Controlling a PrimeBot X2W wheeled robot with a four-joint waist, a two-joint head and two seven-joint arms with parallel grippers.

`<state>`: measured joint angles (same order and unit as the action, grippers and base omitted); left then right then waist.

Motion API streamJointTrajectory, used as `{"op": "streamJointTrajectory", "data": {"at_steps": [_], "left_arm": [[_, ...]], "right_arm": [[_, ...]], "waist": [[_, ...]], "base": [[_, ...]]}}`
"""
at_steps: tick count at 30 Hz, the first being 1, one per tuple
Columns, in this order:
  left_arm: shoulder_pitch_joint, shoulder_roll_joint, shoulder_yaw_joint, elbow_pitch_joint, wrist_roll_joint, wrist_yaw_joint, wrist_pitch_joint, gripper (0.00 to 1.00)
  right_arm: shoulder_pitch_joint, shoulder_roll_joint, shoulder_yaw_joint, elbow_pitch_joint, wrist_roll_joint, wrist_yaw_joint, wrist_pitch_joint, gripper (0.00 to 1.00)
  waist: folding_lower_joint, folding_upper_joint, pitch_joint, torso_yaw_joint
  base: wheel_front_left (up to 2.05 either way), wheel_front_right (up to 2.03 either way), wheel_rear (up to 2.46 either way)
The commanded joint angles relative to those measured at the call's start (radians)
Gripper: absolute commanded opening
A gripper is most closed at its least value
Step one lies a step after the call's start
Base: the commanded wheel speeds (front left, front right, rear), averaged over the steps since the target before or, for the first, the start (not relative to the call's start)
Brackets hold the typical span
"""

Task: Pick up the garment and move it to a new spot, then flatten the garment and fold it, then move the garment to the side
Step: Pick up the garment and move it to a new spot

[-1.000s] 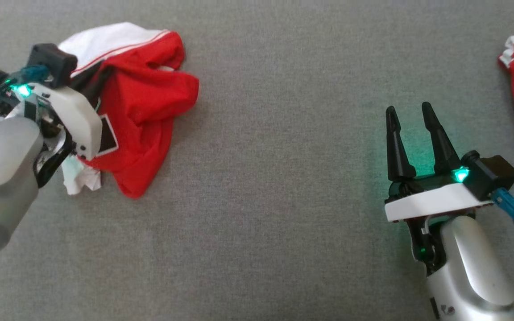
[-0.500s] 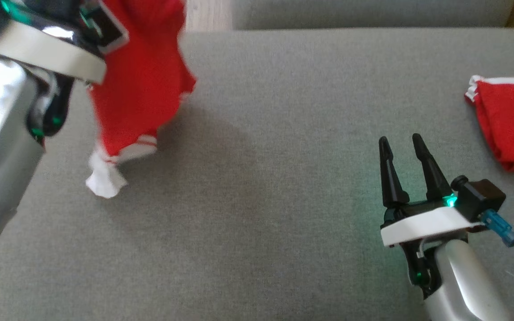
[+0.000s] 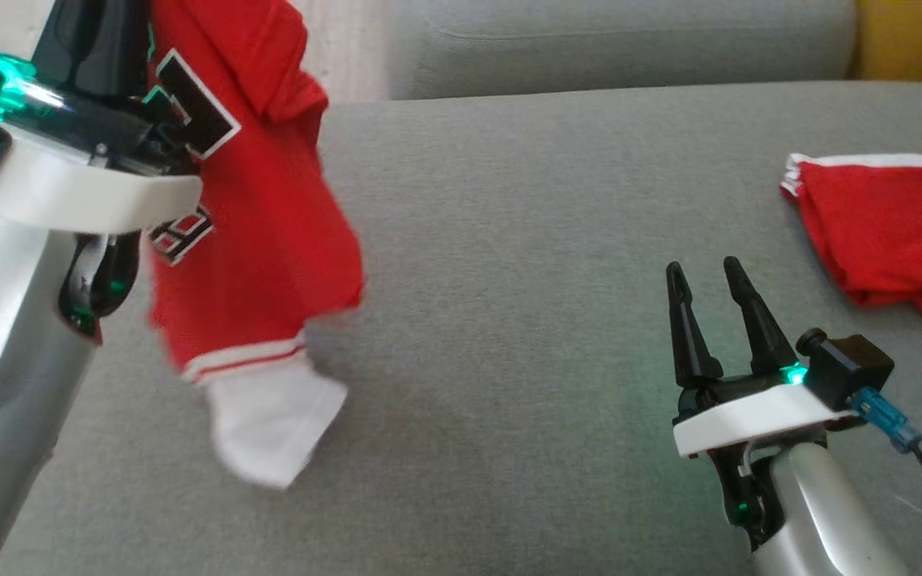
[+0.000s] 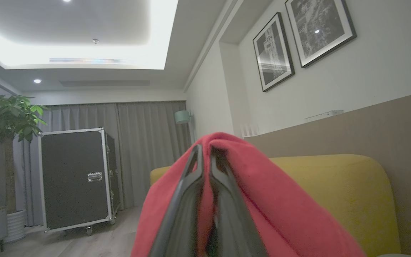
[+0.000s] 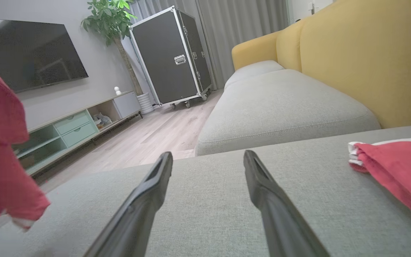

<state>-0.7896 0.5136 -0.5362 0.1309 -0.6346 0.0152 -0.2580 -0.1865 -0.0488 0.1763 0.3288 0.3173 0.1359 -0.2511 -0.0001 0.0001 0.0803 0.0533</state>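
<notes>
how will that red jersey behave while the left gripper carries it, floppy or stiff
Likely floppy: the red jersey hangs limp from the shut left gripper. Probably light, since a pinch holds it. Its white end may drag on the couch.

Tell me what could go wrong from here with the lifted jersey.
1. The left gripper pinches just a fold of the red jersey; the cloth might slip free.
2. Its white end hangs low over the grey cushion and could drag and bunch.
3. Carried too far right, it might land on the other red garment.
</notes>
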Motion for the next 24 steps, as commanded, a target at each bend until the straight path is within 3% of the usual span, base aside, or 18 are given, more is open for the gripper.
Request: {"op": "streamJointTrajectory", "data": {"at_steps": [1,13,18,22,23,24], "left_arm": [[-0.048,0.031,0.058,-0.042,0.022,-0.011,-0.004,0.0],[-0.128,0.007,-0.009,-0.104,0.106,-0.089,0.0,0.0],[-0.219,-0.02,-0.116,-0.016,0.17,-0.127,0.007,0.0],[-0.307,-0.056,-0.228,0.146,0.265,-0.139,0.006,0.0],[-0.324,-0.066,-0.247,0.204,0.28,-0.14,0.007,0.39],[-0.339,-0.077,-0.261,0.261,0.291,-0.14,0.01,1.0]], "right_arm": [[-0.017,-0.001,0.022,-0.038,0.008,-0.005,-0.011,1.0],[-0.067,-0.001,0.014,-0.079,0.029,-0.005,-0.011,1.0],[-0.099,-0.001,0.021,-0.099,0.044,-0.005,-0.011,1.0],[-0.126,-0.001,0.029,-0.113,0.055,-0.005,-0.011,1.0],[-0.131,-0.001,0.029,-0.116,0.057,-0.005,-0.011,1.0],[-0.134,-0.001,0.029,-0.118,0.059,-0.005,-0.011,1.0]], "waist": [[0.0001,-0.0001,0.008,-0.024],[0.0001,-0.0001,0.127,-0.18],[0.0001,-0.0001,0.201,-0.239],[0.0001,-0.0001,0.253,-0.27],[0.0001,-0.0001,0.263,-0.274],[0.0001,-0.0001,0.27,-0.276]], "base": [[0.0,0.0,0.0],[0.0,0.0,0.0],[0.0,0.0,0.0],[0.0,0.0,0.0],[0.0,0.0,0.0],[0.0,0.0,0.0]]}}
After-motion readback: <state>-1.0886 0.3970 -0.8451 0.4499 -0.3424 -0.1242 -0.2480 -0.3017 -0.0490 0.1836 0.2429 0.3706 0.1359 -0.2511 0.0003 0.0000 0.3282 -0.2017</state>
